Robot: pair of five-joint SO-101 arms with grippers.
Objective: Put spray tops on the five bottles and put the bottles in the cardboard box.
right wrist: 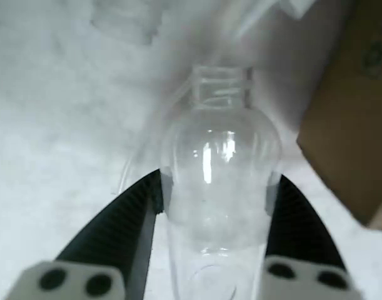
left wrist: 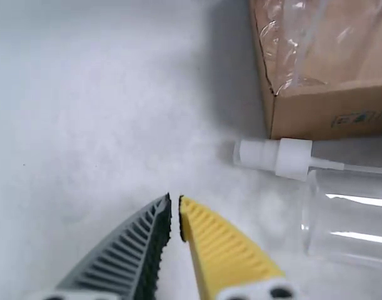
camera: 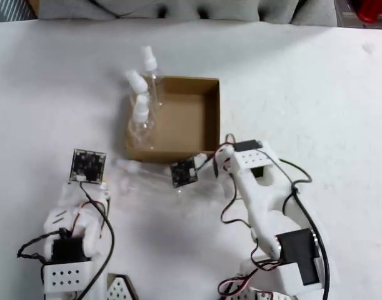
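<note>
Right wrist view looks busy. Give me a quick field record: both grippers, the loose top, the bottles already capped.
right gripper: jaws closed on uncapped bottle, beside cardboard box
left gripper: jaws shut, empty, over table
spray top: loose on table near box corner, on no bottle
capped bottles: three, at box's left side in the high view

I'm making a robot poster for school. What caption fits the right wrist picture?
The right arm's black fingers grip a clear, topless bottle beside the cardboard box.
</note>
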